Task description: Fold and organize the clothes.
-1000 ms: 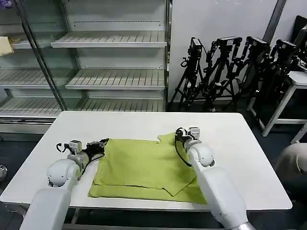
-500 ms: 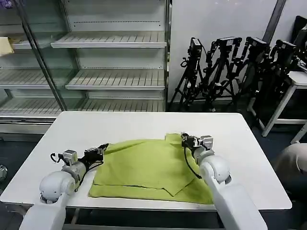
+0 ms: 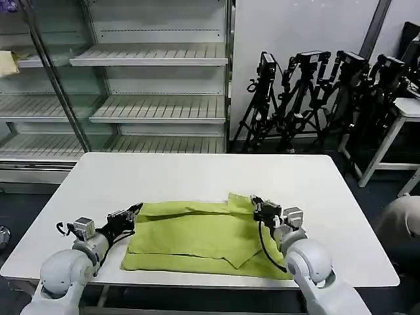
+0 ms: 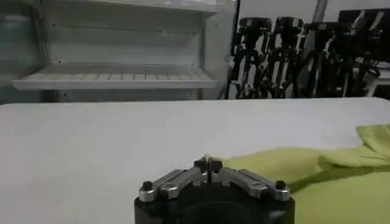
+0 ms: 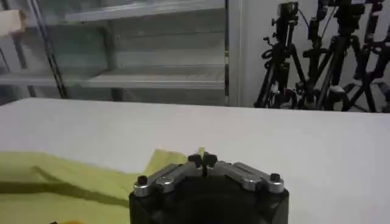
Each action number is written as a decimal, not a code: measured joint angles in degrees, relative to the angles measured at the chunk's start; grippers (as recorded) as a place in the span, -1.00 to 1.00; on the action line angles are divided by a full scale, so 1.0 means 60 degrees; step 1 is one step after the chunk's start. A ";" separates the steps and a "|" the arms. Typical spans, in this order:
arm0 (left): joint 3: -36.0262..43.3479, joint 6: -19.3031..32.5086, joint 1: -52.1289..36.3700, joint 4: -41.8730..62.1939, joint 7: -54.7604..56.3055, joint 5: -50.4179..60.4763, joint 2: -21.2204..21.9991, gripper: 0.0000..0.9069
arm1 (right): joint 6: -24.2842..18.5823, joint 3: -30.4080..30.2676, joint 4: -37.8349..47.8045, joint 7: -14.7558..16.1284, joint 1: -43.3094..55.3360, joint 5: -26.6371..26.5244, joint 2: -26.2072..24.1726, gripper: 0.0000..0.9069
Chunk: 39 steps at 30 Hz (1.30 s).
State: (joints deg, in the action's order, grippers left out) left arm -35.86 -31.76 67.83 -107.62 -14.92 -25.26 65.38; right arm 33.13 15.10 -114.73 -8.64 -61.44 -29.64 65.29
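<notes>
Spanning the foreground, the white desk point(image 3: 197, 170) carries the lime yellow-green T-shirt point(image 3: 197, 236), which lies partly folded near its front edge, the far edge doubled over toward the robot. Left pincer point(image 3: 134, 210), low at the shirt's far-left corner, has its fingers pressed together on the fabric edge. Right pincer point(image 3: 254, 202), at the far-right corner beside a raised sleeve, likewise pinches the cloth between closed fingers.
</notes>
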 measured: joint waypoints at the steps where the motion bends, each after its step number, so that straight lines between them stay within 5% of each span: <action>1: -0.0008 0.0011 0.0076 -0.0073 0.0000 -0.0005 0.0020 -0.96 | -0.0001 0.0028 -0.0102 0.0000 -0.0103 0.0010 -0.0030 -1.00; 39: -0.0356 0.0237 0.1312 -0.0835 0.0081 0.0018 0.0197 -0.96 | -0.0179 0.0547 -0.0828 0.0225 -0.1404 0.0419 -0.0683 -1.00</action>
State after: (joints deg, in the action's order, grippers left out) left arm -37.99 -30.34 75.70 -112.63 -14.44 -25.15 66.56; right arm 32.05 18.38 -119.70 -7.29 -69.86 -27.13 61.20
